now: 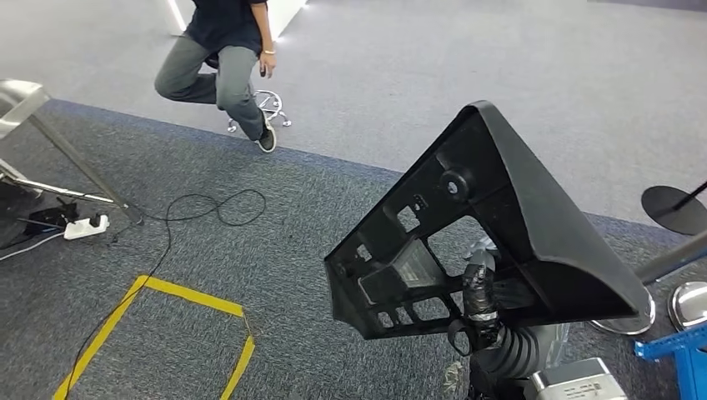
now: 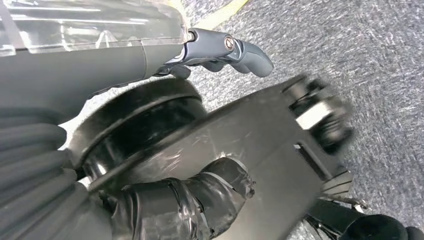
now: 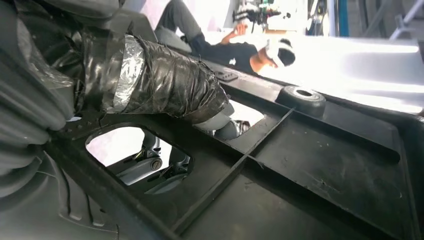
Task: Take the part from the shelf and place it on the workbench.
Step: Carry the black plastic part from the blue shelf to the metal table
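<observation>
The robot carries the part (image 1: 492, 225), a big black plastic moulding with ribs and cut-out windows, tilted up in the air over the grey carpet (image 1: 275, 250), low on its right side. Its right hand (image 1: 481, 292), thumb wrapped in black tape, grips the part's lower edge, with fingers reaching through one of the openings (image 3: 150, 160). The left hand (image 2: 220, 50) hangs over the carpet beside dark parts of the robot; its grey fingers curl loosely with nothing in them, though I cannot tell how tightly.

Around it, yellow tape (image 1: 167, 317) marks a rectangle on the floor. A white power strip (image 1: 86, 226) and a looping black cable (image 1: 208, 208) lie near a metal stand leg (image 1: 75, 162). A person (image 1: 221, 58) sits on a stool (image 1: 268, 104) further off. Round stand bases (image 1: 675, 208) and a blue frame (image 1: 679, 354) sit to the right.
</observation>
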You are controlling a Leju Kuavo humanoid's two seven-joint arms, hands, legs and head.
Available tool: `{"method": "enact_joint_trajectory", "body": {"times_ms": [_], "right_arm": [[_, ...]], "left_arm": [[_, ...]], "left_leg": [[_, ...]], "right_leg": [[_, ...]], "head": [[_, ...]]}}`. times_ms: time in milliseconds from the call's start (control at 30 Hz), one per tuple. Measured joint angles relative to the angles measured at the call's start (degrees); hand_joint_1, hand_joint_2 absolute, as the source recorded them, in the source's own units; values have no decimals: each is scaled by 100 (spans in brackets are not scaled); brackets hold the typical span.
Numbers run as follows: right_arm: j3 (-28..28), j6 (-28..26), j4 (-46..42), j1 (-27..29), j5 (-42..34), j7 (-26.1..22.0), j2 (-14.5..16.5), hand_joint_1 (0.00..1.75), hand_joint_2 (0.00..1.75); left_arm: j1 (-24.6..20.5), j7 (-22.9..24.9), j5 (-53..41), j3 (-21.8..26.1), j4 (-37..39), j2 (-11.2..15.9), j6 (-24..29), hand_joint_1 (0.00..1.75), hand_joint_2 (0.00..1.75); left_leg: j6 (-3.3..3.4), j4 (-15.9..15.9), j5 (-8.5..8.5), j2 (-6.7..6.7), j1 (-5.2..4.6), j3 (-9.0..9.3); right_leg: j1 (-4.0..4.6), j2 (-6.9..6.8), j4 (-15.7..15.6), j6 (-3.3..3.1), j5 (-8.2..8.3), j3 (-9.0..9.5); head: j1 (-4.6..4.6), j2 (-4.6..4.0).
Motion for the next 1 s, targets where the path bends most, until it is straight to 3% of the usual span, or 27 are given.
{"method": "enact_joint_trajectory", "body": {"times_ms": [67,100,167,233,300,333,367,400,433,500,567,600,667,700,767,800,867,933,1000], "right_arm": [[-1,-1,0,0,5,7,7,141,175],[-1,-1,1,-1,7,16,8,141,175],[-9,-2,0,-8,9,48,6,141,175],[-30,-4,-2,-19,9,89,0,141,175],[-56,-7,-2,-14,5,110,-11,141,175],[-64,-7,-2,-5,3,112,-19,141,175],[-69,-7,-1,6,-1,115,-28,141,175],[-71,-7,-1,14,-8,117,-38,141,175],[-71,-7,-1,18,-16,120,-45,141,175],[-72,-7,-1,18,-43,131,-56,141,175],[-72,-7,-4,19,-72,143,-70,141,175],[-72,-7,-7,19,-85,149,-78,141,175],[-72,-5,-10,11,-101,169,-90,141,175],[-72,-4,-11,6,-105,184,-93,141,175],[-71,-3,-13,-2,-106,205,-95,141,175],[-65,-2,-8,-13,-98,209,-94,141,175],[-20,2,36,-75,-32,224,-77,141,175],[46,5,129,-207,86,303,-34,141,175],[75,5,205,-342,179,406,-2,141,175]], "left_arm": [[-13,10,-42,0,0,-1,-27,0,175],[-16,20,-69,0,0,-2,-39,0,175],[-5,48,-122,0,0,-4,-54,0,175],[-5,73,-155,0,0,-14,-60,0,175],[-34,78,-169,-1,0,-37,-61,0,175],[-48,77,-180,-1,0,-46,-62,0,175],[-57,77,-191,-2,0,-54,-62,0,175],[-60,76,-203,-2,0,-58,-62,0,175],[-60,75,-211,-2,0,-60,-62,0,175],[-61,74,-215,-2,0,-61,-62,0,175],[-77,72,-208,-2,0,-60,-62,0,175],[-81,69,-204,-2,0,-58,-62,0,175],[-74,65,-199,-2,0,-51,-62,0,175],[-65,65,-198,-2,0,-47,-60,0,175],[-81,103,-169,-2,0,-43,-47,0,175],[-113,139,-141,-2,0,-48,-36,0,175],[-222,202,-104,-2,-8,-59,3,0,175],[-416,598,-259,-2,-103,-104,64,0,175],[-693,1461,-680,-2,-364,-173,135,0,175]], "left_leg": [[76,-502,128,160,-64,257],[106,-566,105,180,-92,281],[166,-617,123,66,-81,305],[229,-713,153,-40,-45,380],[283,-759,162,-143,-32,427],[302,-756,158,-198,-34,428],[309,-748,150,-265,-36,428],[309,-735,140,-331,-36,428],[305,-718,129,-392,-32,429],[264,-640,80,-536,-15,418],[192,-527,23,-675,-14,360],[157,-502,14,-726,-12,327],[90,-513,27,-827,5,287],[60,-494,18,-795,8,276],[9,-197,-138,-556,1,130],[-11,106,-277,-387,-1,-22],[-36,762,-516,-227,11,-389],[-26,866,-423,-181,17,-485],[35,254,-59,-73,-1,-192]], "right_leg": [[25,-100,-12,45,-35,40],[36,-145,-28,73,-44,54],[43,-200,-70,136,-61,96],[36,-19,67,183,-176,74],[37,244,664,193,-460,-218],[42,301,1038,194,-595,-433],[45,330,1338,199,-661,-624],[44,343,1447,206,-616,-728],[39,350,1406,212,-504,-754],[-2,478,761,226,-101,-517],[-43,726,201,222,97,-285],[-45,807,140,201,73,-257],[-33,737,121,122,78,-237],[-30,675,95,80,84,-212],[-36,530,37,11,92,-150],[-21,450,24,-12,86,-128],[7,289,20,-46,69,-114],[27,140,22,-52,51,-102],[43,-8,21,-40,27,-68]], "head": [[2,0],[4,0],[6,0],[16,0],[41,0],[48,0],[54,0],[54,0],[55,0],[58,0],[63,-1],[66,-1],[65,-1],[63,-1],[25,0],[6,0],[-6,0],[-12,0],[-15,0]]}}
